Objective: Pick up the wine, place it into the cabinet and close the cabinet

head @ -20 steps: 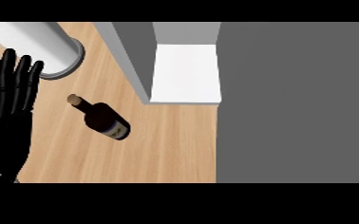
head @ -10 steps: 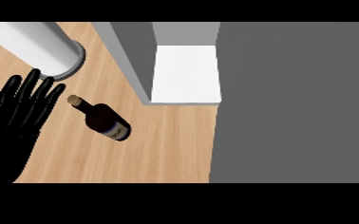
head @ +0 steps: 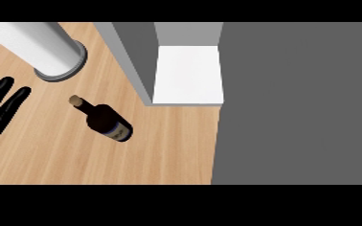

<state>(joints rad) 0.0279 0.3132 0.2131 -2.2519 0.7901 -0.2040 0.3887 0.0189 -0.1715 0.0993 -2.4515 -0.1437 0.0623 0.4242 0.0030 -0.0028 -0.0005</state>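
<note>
The dark wine bottle (head: 107, 121) stands upright on the wooden counter (head: 163, 148), its corked neck pointing up-left in the view. Only straight black fingers of my left hand (head: 13, 103) show at the view's left edge, well left of the bottle's neck and not touching it. The cabinet (head: 188, 74) stands open beyond the bottle, showing a white shelf floor, with its grey door (head: 131, 60) swung out toward the counter. My right hand is out of view.
A white cylinder on a grey base (head: 44, 49) stands at the back left, close to the hand. A grey wall or cabinet face (head: 290, 105) fills the right side past the counter's edge.
My left hand came down toward the bottle's neck, then drew back to the left edge, so only fingertips show now. The bottle and cabinet door have not moved.
</note>
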